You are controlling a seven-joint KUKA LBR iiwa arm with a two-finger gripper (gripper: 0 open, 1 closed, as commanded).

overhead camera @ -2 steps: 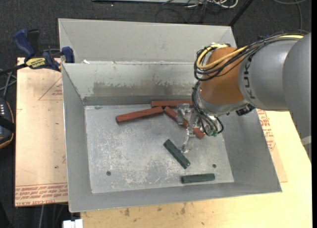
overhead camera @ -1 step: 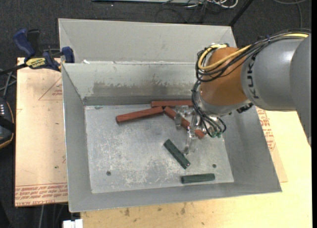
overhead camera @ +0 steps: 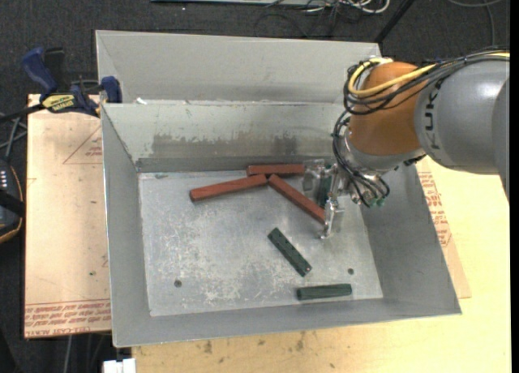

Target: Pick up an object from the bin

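Your nearest candidate is the slanted red-brown stick (overhead camera: 296,197), right of centre on the bin (overhead camera: 203,282) floor. Its long axis runs from 10 o'clock down to 4 o'clock. The gripper (overhead camera: 328,221) stands at the stick's 4 o'clock end, so nearly the whole stick stretches away from it toward 10 o'clock. Judge for yourself whether that end is a fair place to take hold; a grip so close to the tip may let the stick swing.

You cannot tell from this view whether the gripper is spread or pressed together, nor whether it touches the stick or hangs just above it. A dark green piece can be seen between its fingers.

At the stick's 10 o'clock end two more red-brown pieces meet it. A long stick (overhead camera: 229,189) leads off toward 9 o'clock, and a shorter one (overhead camera: 276,169) lies flat along the foot of the back wall.

At 7 o'clock from the gripper, near but apart, lies a dark green bar (overhead camera: 289,251), slanted somewhat more steeply than the stick. A second green bar (overhead camera: 323,291) lies at 6 o'clock, running 9 to 3 near the front wall.
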